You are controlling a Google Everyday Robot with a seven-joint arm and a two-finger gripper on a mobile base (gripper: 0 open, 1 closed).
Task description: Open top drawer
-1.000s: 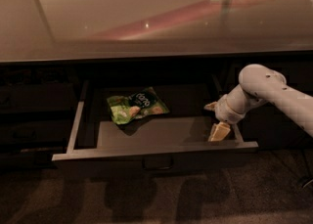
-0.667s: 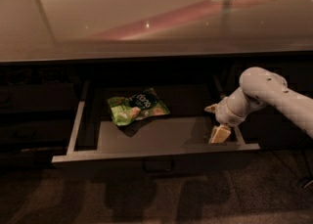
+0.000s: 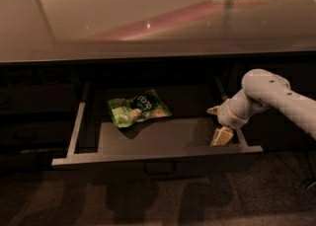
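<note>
Below the desk [image 3: 148, 22], the top drawer [image 3: 158, 155] stands pulled well out, barely further than a second ago, a green snack bag [image 3: 139, 109] inside. By its right wall the claw [image 3: 217, 123] seems spread open, gripping nothing; the opening looks still under way.

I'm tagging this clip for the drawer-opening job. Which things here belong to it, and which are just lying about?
Belongs to the job:
top drawer, standing pulled out
claw, at the drawer's right end

Just lying about:
green snack bag, inside the drawer
countertop, above
</note>
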